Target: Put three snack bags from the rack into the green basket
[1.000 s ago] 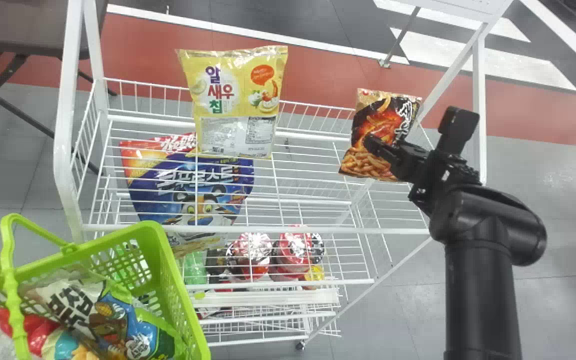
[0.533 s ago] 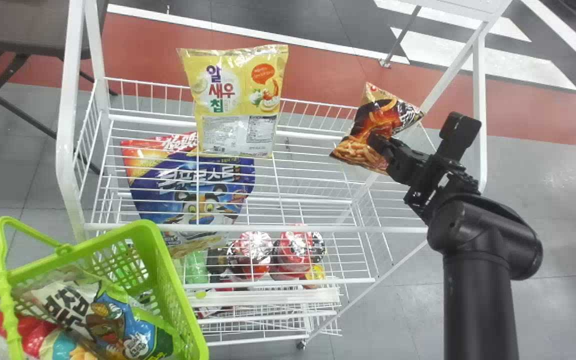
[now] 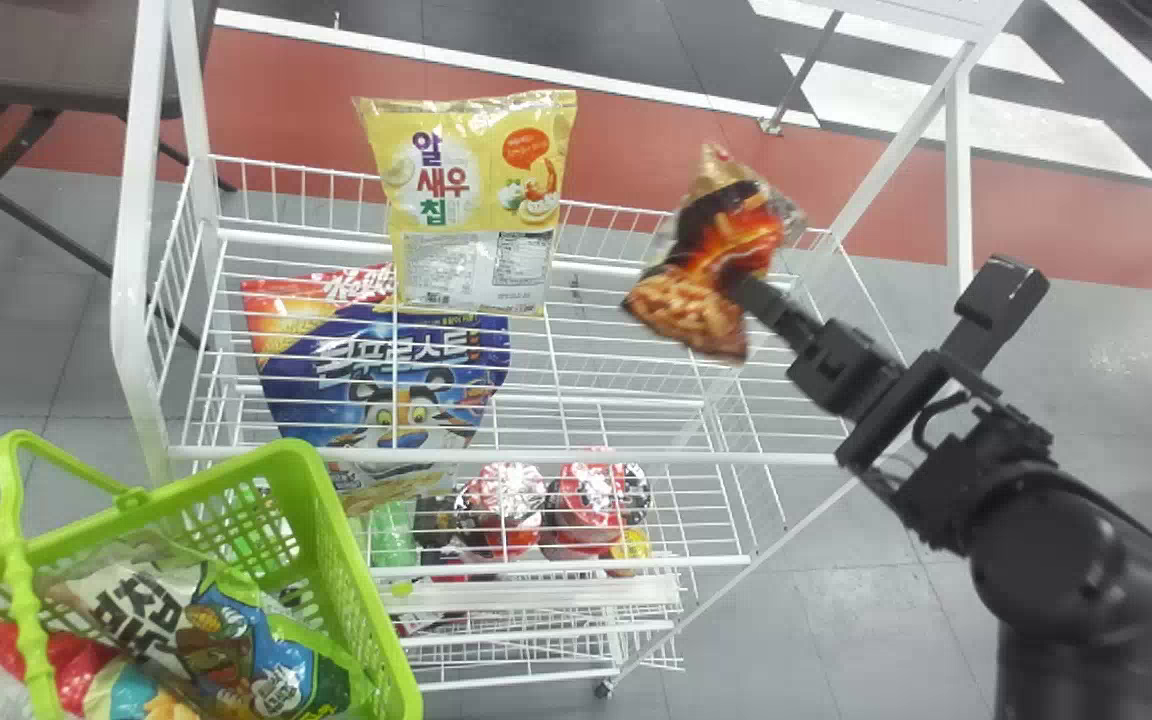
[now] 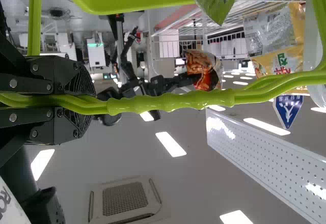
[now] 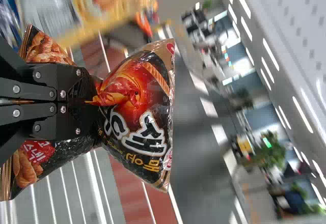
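Observation:
My right gripper is shut on the black snack bag, held above the right part of the white rack. In the right wrist view the black bag is pinched at its middle by the right gripper. The green basket at the lower left holds several snack bags. In the left wrist view my left gripper is shut on the basket's handle. A yellow snack bag stands upright at the rack's back, and a blue snack bag is on the shelf below it.
White rack posts rise at the left and right of the shelf. Red-lidded cups stand on a lower shelf. A dark table is at the far left.
The black bag has moved left and tilted in my right gripper. The right arm's wrist has swung to the right and turned. The basket has barely shifted.

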